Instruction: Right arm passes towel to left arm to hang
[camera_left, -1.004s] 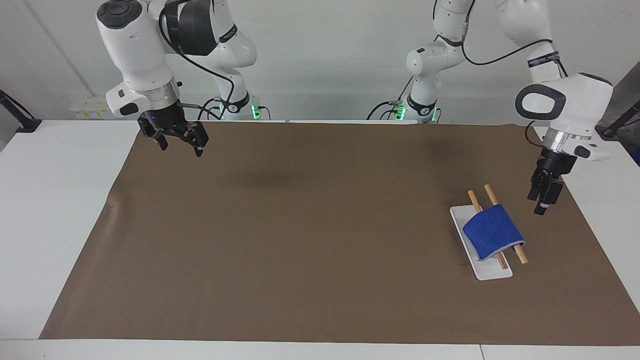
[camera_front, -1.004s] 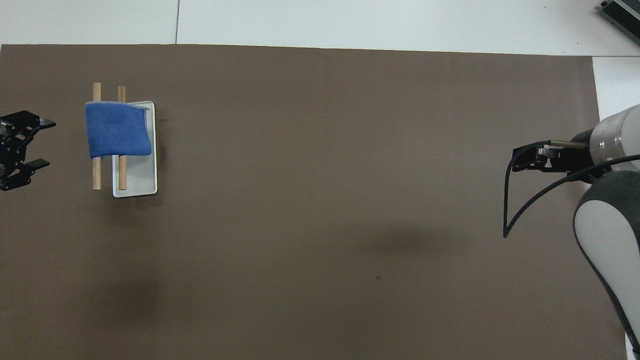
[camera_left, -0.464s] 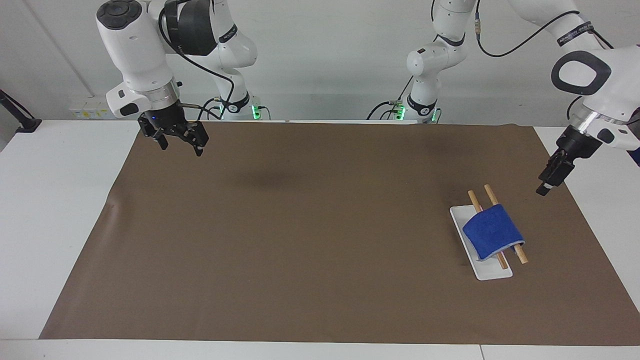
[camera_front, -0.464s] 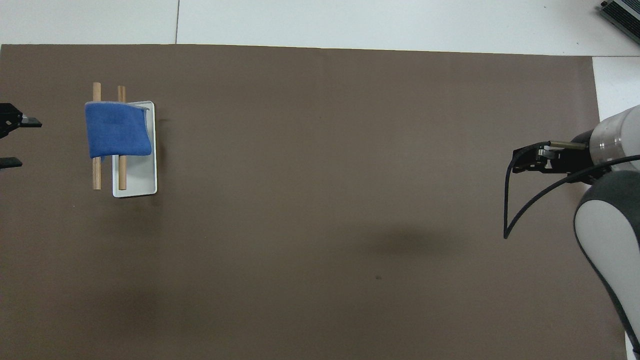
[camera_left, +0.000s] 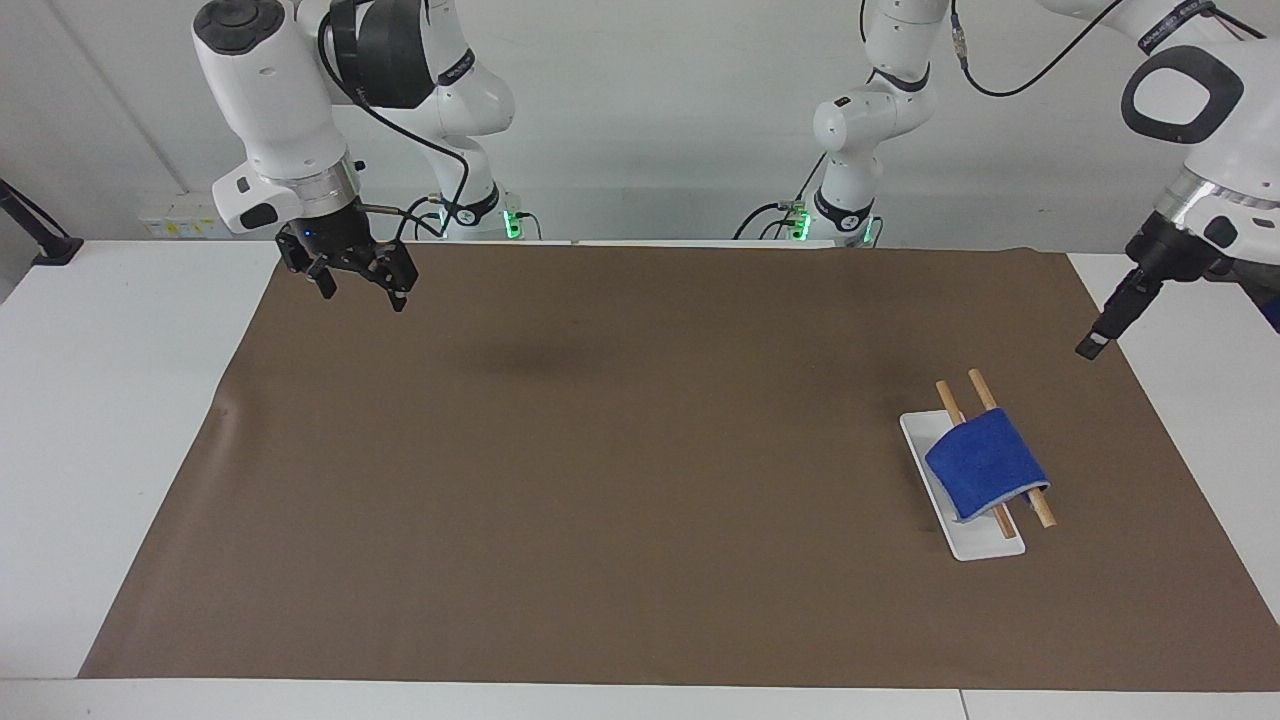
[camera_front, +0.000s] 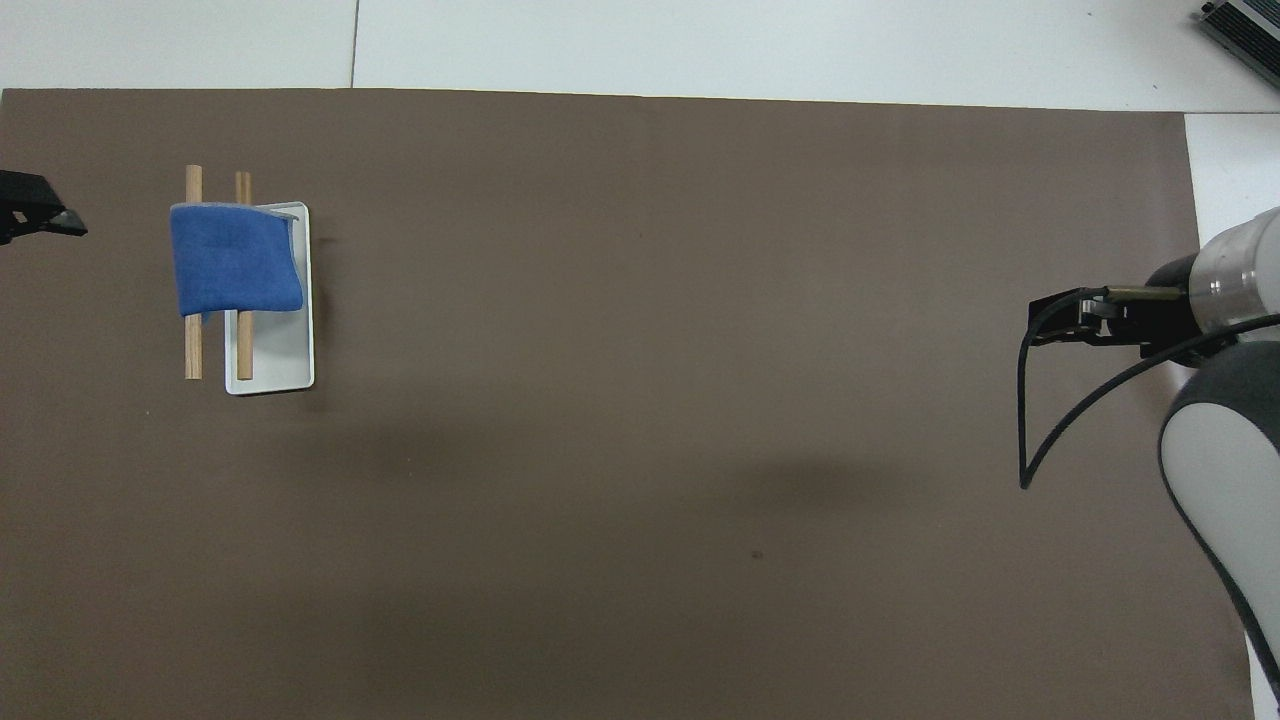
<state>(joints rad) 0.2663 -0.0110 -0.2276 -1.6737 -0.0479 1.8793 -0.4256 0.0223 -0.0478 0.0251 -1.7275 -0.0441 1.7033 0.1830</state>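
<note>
Towel (camera_left: 985, 463): royal-blue cloth, draped over two wooden rods (camera_left: 1040, 513) that lie side by side, its folded edge hanging down onto a white tray (camera_left: 975, 545). Held by no gripper

Wooden rods: a parallel pair, both ends showing past the towel; one lies above the tray, the other just off the tray's long edge toward the left arm's end of the tabletop

White tray: small, rectangular, flat on the brown mat (camera_left: 600, 480), near the mat's short edge at the left arm's end, nearer the mat's long edge away from the robots

Brown mat: covers most of the white tabletop (camera_left: 100, 400), bare strips left at both short ends

Left gripper (camera_left: 1098, 340): raised over the mat's edge at the left arm's end, well apart from the towel, tilted, jaws wide, holding nothing; only a tip shows in the overhead view (camera_front: 40, 215)

Right gripper (camera_left: 362, 288): blue light lit, hanging over the mat near its short edge at the right arm's end, jaws wide, holding nothing
</note>
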